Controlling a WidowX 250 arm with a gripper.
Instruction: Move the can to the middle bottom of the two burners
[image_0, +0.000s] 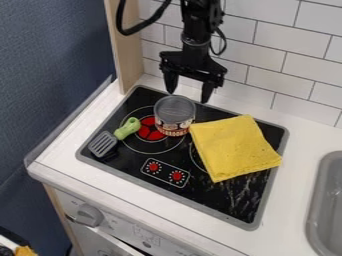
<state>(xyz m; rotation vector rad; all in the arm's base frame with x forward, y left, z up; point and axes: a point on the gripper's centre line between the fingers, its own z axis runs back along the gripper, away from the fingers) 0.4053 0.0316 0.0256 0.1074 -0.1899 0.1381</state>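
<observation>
My gripper (189, 96) hangs at the back of the stove, open, its two fingers pointing down just above and behind the can, with nothing between them. The can (174, 116) stands upright on the black cooktop (127, 162), its grey top facing up and a patterned label around its side. It covers part of the left burner (148, 131), which has a red centre. The right burner is mostly hidden under a folded yellow cloth, with a bit of its ring showing at the cloth's left edge.
The yellow cloth (235, 147) lies right beside the can. A green-handled spatula (115, 138) rests at the left of the cooktop. Two red knobs are printed at the front middle. A wooden post (124, 45) and tiled wall stand behind; a grey sink (328, 200) is at the right.
</observation>
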